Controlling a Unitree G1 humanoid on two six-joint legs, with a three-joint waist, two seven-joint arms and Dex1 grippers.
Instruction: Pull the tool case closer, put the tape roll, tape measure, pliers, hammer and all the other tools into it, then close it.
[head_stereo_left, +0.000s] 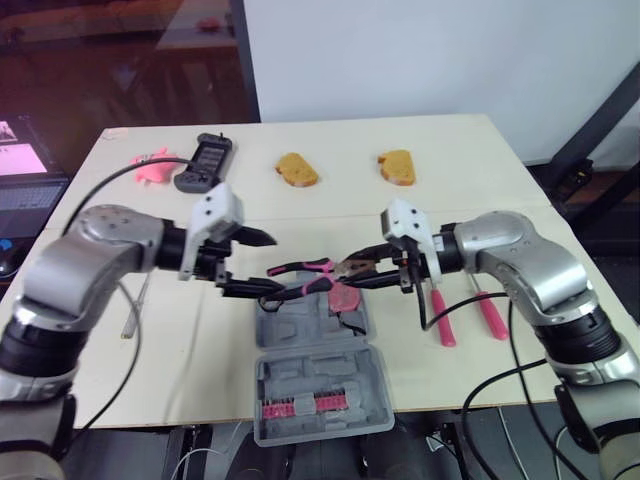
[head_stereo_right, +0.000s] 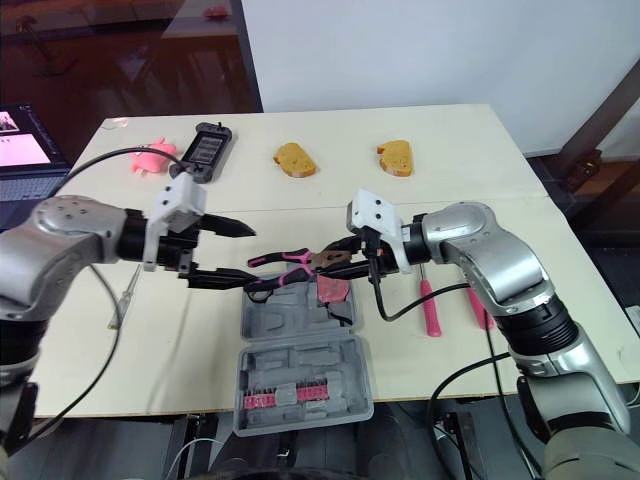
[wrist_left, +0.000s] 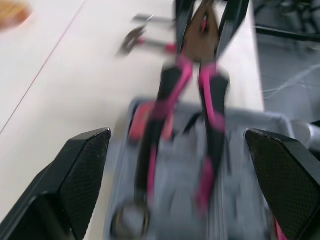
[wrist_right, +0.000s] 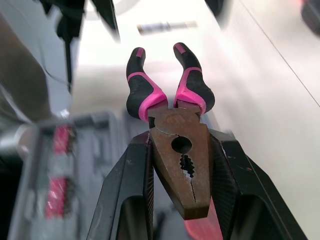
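Counter (head_stereo_left: 450, 190): pale beige top, one seam line running across the middle, with a few items lying about on it. Behind it is a white wall (head_stereo_left: 430, 60), and a dark glass panel (head_stereo_left: 120, 60) stands at the back left. An open laptop (head_stereo_left: 25, 190) sits off the counter's left edge.

Case (head_stereo_left: 330, 368): grey, lying open and flat at the near edge, centre. The near half carries a row of pink bits. Something pink lies in the far half (can't tell what).

Pliers (wrist_right: 172, 122): in the air above the case's far half, roughly level. The right tool (head_stereo_left: 358, 270) is clamped on the metal head, one finger on each side. The pink and black handles point toward the left arm.

Left tool (head_stereo_left: 265, 263): spread wide, holding nothing. The pliers handles sit between its fingers, and the left wrist view shows a clear gap on both sides.

Also on the counter:
- A pink-handled hammer and a pink-handled screwdriver, right of the case and near each other.
- A thin metal piece (head_stereo_left: 135, 305), well left of the case.
- A black device (head_stereo_left: 205, 162) at the far left, with a small pink thing (head_stereo_left: 152, 168) just beside it.
- Two yellow-brown lumps at the far side, one in the middle (head_stereo_left: 297, 169) and one to the right (head_stereo_left: 396, 167).
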